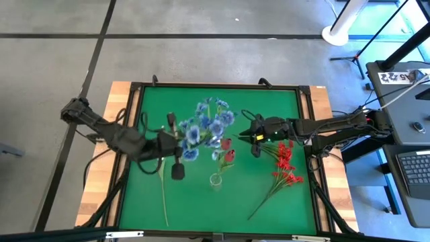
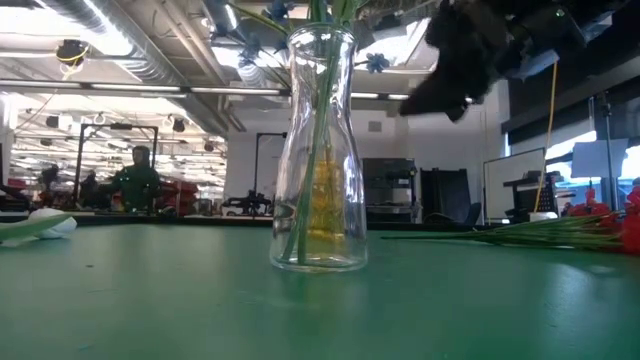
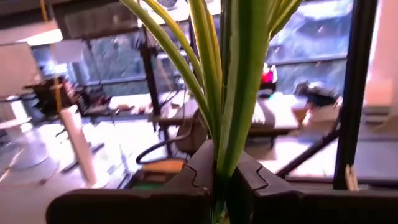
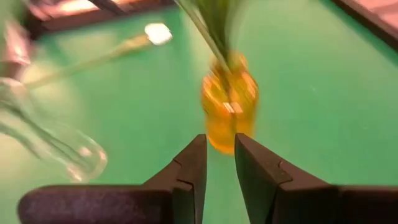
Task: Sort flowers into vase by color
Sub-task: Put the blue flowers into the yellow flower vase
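My left gripper [image 1: 176, 149] is shut on a bunch of blue flower sprays [image 1: 205, 126] above the table's middle. A clear glass vase [image 1: 215, 180] stands near the middle. Green stems show through its glass [image 2: 310, 150]; whether they stand in it or behind it, I cannot tell. Behind it stands a yellow vase [image 4: 229, 112]. My right gripper [image 1: 255, 141] hovers just right of the yellow vase, narrowly open and holding nothing. Red sprays [image 1: 283, 168] lie on the mat's right side. A white bud [image 2: 50, 224] lies on its left side. My left gripper [image 3: 222, 180] pinches several green stems of the blue sprays [image 3: 239, 124] together between its two fingers. The fingers lie across the stems. The stems stand upright and rise above the fingers, with the blue heads on top. What is below the fingers is hidden.
A black frame [image 1: 137, 134] borders the green mat, with wooden table edges outside it. The white bud's long stem [image 1: 163, 191] runs toward the near edge. Bare mat lies in the near middle and the far corners. A person [image 2: 140, 180] stands far off in the room.
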Robot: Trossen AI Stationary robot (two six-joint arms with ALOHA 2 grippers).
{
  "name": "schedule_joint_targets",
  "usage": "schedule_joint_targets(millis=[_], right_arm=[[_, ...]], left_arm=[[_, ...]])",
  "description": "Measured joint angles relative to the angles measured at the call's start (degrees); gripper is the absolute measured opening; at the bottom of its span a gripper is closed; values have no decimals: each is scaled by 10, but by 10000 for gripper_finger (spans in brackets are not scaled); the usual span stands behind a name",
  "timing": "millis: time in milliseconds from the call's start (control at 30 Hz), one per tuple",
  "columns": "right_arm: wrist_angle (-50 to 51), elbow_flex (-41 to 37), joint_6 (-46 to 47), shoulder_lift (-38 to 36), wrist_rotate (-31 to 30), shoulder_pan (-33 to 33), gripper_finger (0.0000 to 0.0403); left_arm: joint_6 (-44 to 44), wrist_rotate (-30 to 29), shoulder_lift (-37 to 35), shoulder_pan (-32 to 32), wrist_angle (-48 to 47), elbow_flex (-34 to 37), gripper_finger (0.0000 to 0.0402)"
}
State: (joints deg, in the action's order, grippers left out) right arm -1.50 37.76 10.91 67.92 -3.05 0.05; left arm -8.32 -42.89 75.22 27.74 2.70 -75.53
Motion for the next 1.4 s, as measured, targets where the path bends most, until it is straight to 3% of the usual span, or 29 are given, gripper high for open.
schedule_joint_targets(millis=[167, 567, 700, 1067, 1400], right_arm=[[-106, 0, -30, -12, 62, 0, 83], [-318, 4, -34, -58, 195, 0, 84], [-321, 42, -37, -51, 192, 0, 102], [-262, 187, -48, 20, 182, -1, 225], [-173, 248, -54, 57, 202, -1, 244]], left_arm=[[-6, 107, 0, -59, 47, 0, 11], [109, 230, 10, -151, 27, 0, 9], [134, 241, 20, -167, 22, 0, 8], [141, 255, 33, -181, 19, 0, 8], [136, 225, -23, -164, -30, 0, 8]])
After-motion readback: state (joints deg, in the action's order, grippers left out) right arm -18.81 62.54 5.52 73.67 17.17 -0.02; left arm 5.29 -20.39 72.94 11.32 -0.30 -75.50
